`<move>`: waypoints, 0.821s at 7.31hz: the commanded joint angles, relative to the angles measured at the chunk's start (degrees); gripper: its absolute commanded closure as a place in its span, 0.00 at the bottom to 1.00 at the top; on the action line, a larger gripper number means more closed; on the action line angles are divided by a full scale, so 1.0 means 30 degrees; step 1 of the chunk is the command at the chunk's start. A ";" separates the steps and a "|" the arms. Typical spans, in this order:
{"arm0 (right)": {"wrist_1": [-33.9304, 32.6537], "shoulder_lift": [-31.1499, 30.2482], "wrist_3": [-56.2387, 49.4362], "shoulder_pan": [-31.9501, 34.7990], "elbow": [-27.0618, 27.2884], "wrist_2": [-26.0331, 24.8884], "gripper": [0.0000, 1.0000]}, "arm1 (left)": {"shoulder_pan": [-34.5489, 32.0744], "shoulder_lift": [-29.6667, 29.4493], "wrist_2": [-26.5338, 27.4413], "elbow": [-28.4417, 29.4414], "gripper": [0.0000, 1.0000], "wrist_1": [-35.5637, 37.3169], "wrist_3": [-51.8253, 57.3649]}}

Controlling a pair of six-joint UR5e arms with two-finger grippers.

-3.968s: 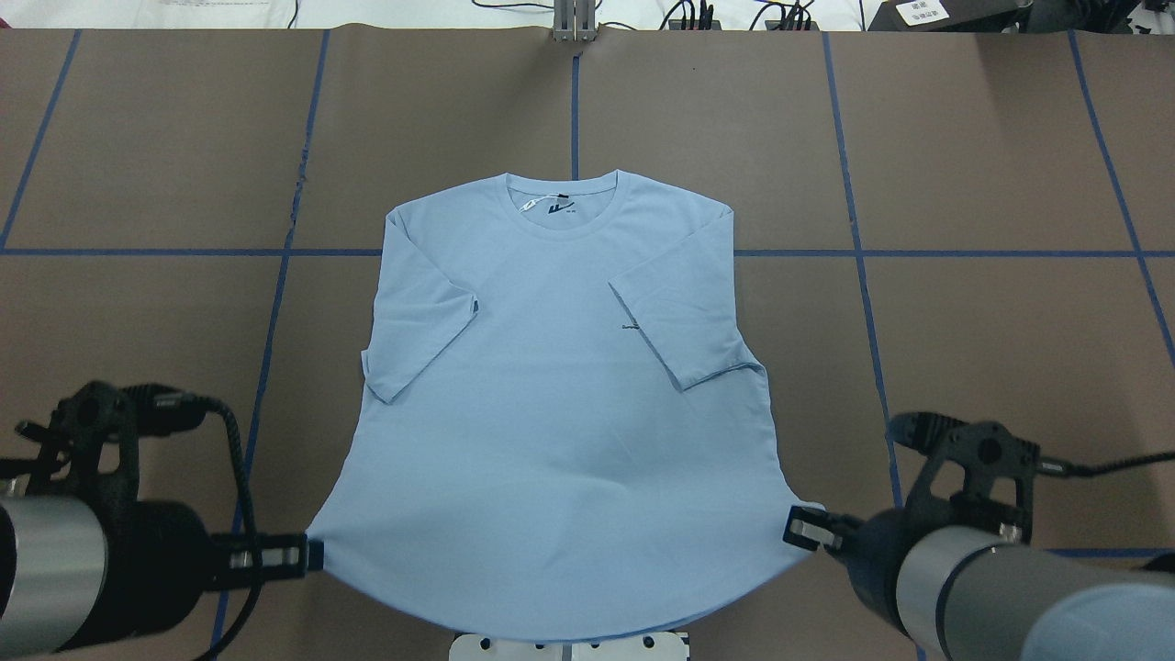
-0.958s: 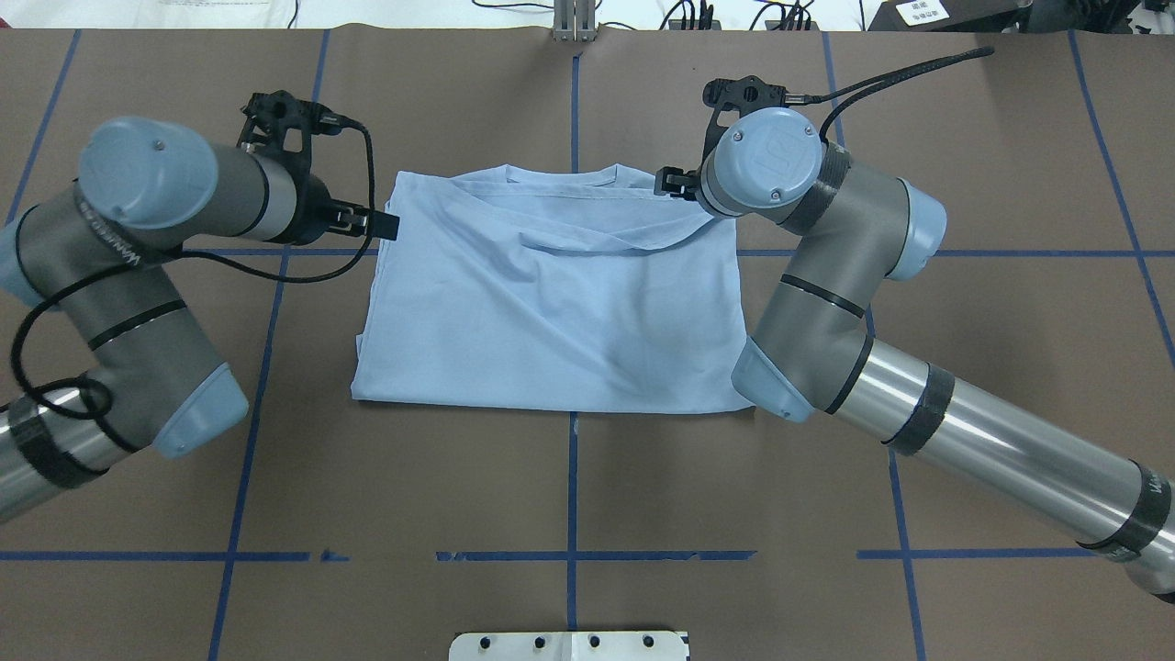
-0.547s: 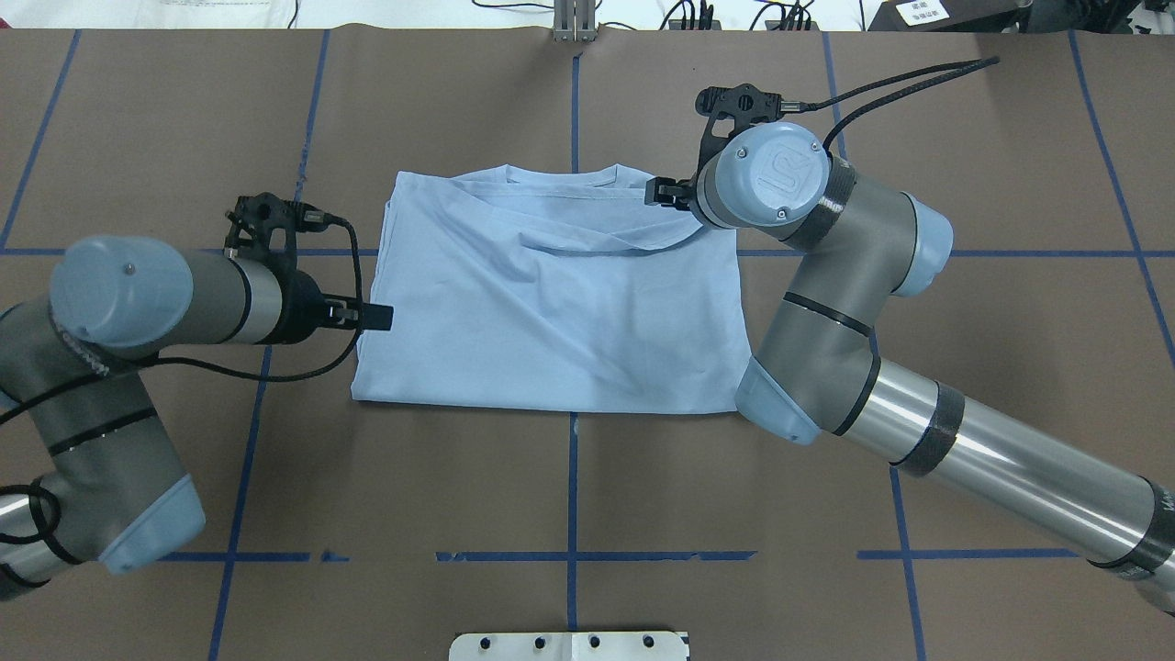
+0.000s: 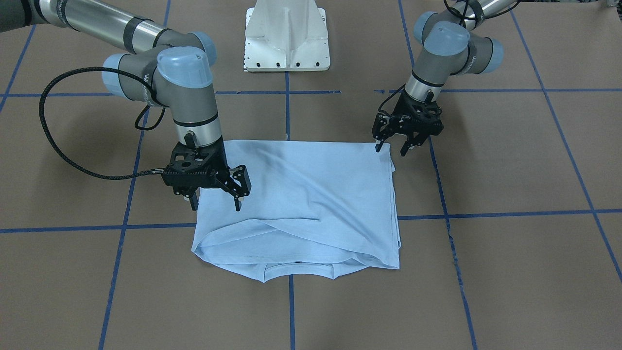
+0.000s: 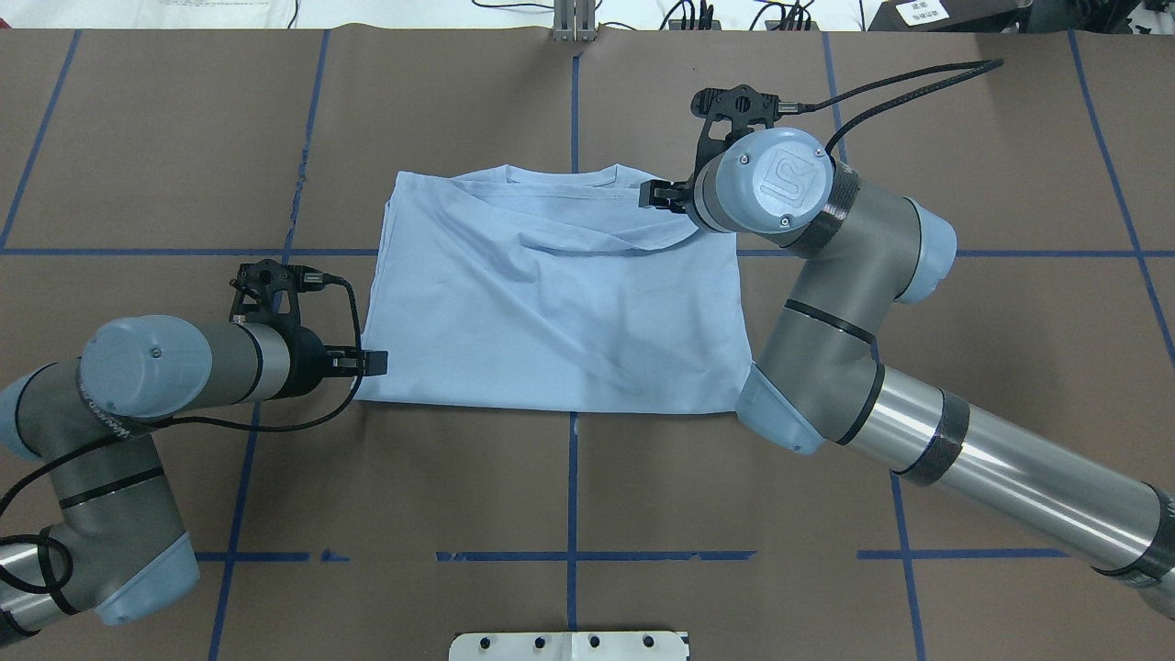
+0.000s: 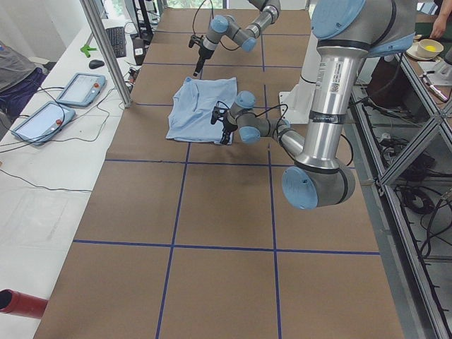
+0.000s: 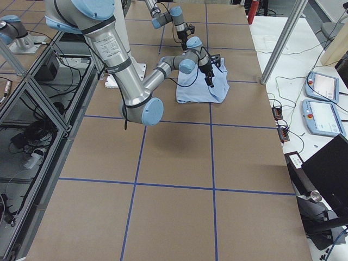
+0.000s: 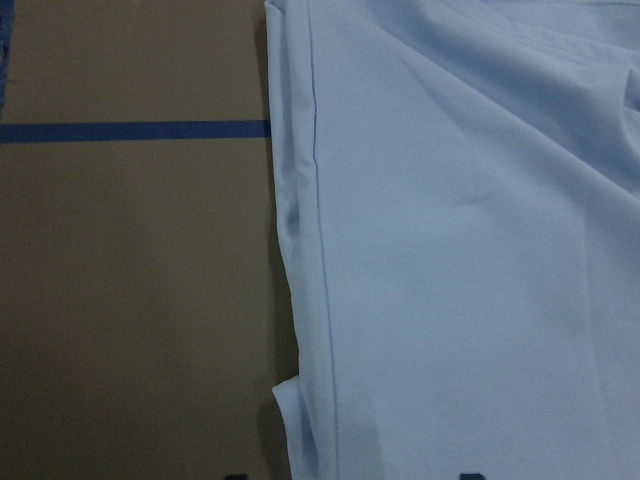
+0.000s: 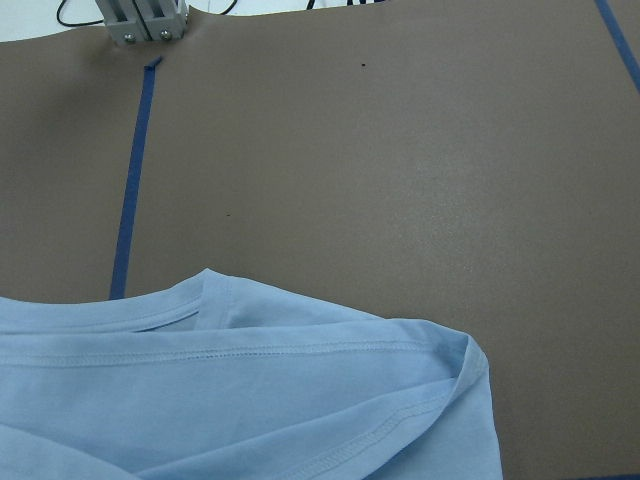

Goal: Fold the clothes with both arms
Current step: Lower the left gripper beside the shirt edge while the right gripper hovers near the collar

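overhead: right gripper mostly hidden under wrist of right arm; left arm cut by left edge; base cut by bottom edge | left wrist: shirt cut by three edges; fingertips mere slivers at bottom edge | right wrist: shirt cut by left and bottom edges | side views: left gripper too small to read
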 commanded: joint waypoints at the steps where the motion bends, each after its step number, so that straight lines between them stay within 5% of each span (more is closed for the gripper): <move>1: 0.0001 -0.0082 0.0092 -0.0070 0.0071 -0.0002 0.01 | 0.0701 -0.0048 0.0081 0.0359 0.37 -0.0006 -0.0955; 3: -0.0029 -0.0112 0.0063 -0.0070 0.0188 -0.0002 0.01 | 0.0909 -0.0166 0.0403 0.0361 0.64 -0.0005 -0.1429; 4: 0.0000 -0.0141 0.0063 -0.0070 0.0159 -0.0002 0.01 | 0.0967 -0.0195 0.0432 0.0332 0.93 -0.0006 -0.1548; 6: 0.0001 -0.0141 0.0180 -0.0215 0.0188 -0.0060 0.01 | 0.0968 -0.0050 0.0549 0.0216 1.00 0.0024 -0.1520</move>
